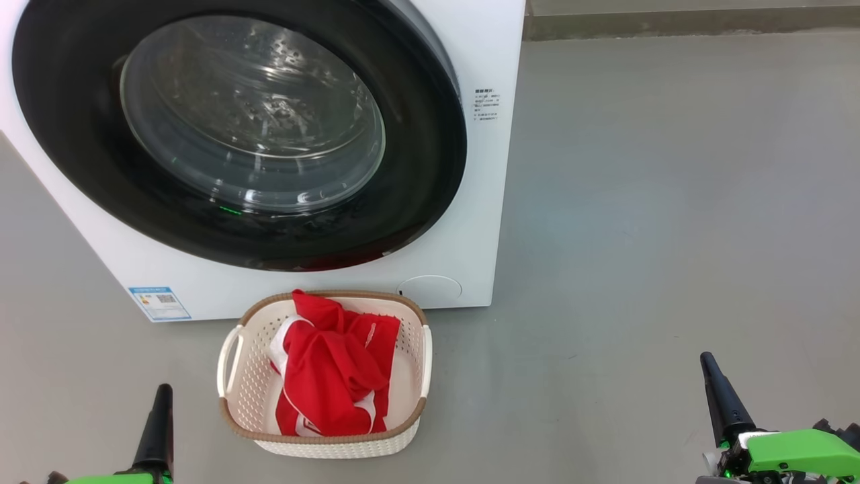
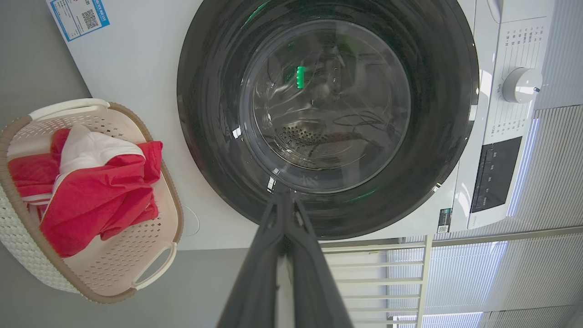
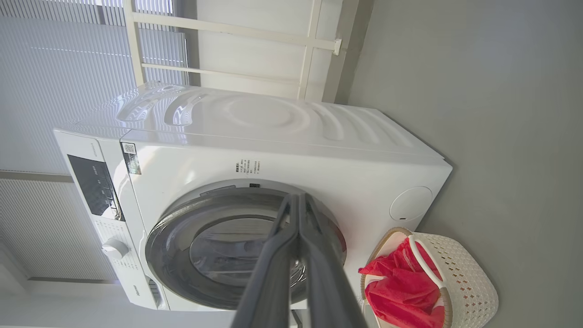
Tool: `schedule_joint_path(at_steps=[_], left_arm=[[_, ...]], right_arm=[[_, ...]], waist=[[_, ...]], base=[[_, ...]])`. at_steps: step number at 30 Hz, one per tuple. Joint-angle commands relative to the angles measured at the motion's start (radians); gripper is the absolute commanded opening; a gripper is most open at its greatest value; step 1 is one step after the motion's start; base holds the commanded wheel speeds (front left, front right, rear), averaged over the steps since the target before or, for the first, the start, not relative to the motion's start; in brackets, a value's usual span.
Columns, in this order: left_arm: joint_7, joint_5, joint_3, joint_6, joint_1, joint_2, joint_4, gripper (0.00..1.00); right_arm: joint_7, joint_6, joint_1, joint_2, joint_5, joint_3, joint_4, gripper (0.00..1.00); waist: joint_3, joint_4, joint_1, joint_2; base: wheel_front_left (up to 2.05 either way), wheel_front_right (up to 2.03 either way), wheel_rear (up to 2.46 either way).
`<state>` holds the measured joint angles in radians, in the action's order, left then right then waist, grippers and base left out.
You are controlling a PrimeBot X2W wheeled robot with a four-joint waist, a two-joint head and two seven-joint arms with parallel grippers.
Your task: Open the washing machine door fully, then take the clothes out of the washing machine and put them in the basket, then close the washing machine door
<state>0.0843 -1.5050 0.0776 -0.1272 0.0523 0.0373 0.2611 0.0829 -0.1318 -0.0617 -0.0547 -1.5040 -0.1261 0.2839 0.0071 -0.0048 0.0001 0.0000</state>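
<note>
1. Grey bare floor (image 1: 638, 235). All the task's things stand on it, there is no worktop.
2. Nearest, head view: left claw (image 1: 162, 396) at 7 o'clock, right claw (image 1: 709, 366) at 5 o'clock. On both, the fingers are pressed together with nothing between them. Both sit low and well apart from the basket and the machine, which looks like a parked pose, not a reach.
3. The basket (image 1: 232, 413) is at 6 o'clock on the floor, just in front of the machine's lower front panel. My read is it was put there to keep the drum-to-basket carry short.
4. The clothes (image 1: 336, 370) lie inside the basket as a crumpled red heap with white trim. One fold rides up at the basket's 12 o'clock rim, but none of it hangs outside.
5. The washing machine door (image 1: 416, 168) is at 11 o'clock. In the right wrist view its black rim lies flat against the front. It looks closed, though I can't confirm the latch.
6. Through the glass the left wrist view gives steel drum perforations and reflections. I judge the drum unloaded.
7. The washing machine (image 1: 490, 54) has its blue sticker (image 1: 160, 303) at the lower left corner.
8. Farthest back: window blinds (image 3: 45, 91) behind the machine.
9. Judgement: all three steps look done. The only risk left is an unlatched door.
</note>
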Motion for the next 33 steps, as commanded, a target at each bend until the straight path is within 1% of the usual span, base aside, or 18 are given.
schedule_joint_path(at_steps=[1, 8, 33], left_arm=[[0.011, -0.035, 0.034, -0.003, 0.045, 0.014, -0.018, 0.0], [0.03, -0.103, 0.037, -0.003, 0.056, 0.013, -0.016, 0.0], [0.03, -0.103, 0.037, -0.003, 0.056, 0.013, -0.016, 0.0]], right_arm=[[0.012, 0.001, -0.043, -0.001, -0.036, 0.016, -0.033, 0.0], [0.031, 0.001, -0.046, 0.005, -0.104, 0.011, -0.039, 0.0], [0.031, 0.001, -0.046, 0.005, -0.104, 0.012, -0.039, 0.0]], waist=[[-0.001, 0.001, -0.0001, 0.0], [-0.004, 0.005, -0.0001, 0.0], [-0.004, 0.005, -0.0001, 0.0]], base=[[0.0, 0.0, 0.0], [0.0, 0.0, 0.0], [0.0, 0.0, 0.0]])
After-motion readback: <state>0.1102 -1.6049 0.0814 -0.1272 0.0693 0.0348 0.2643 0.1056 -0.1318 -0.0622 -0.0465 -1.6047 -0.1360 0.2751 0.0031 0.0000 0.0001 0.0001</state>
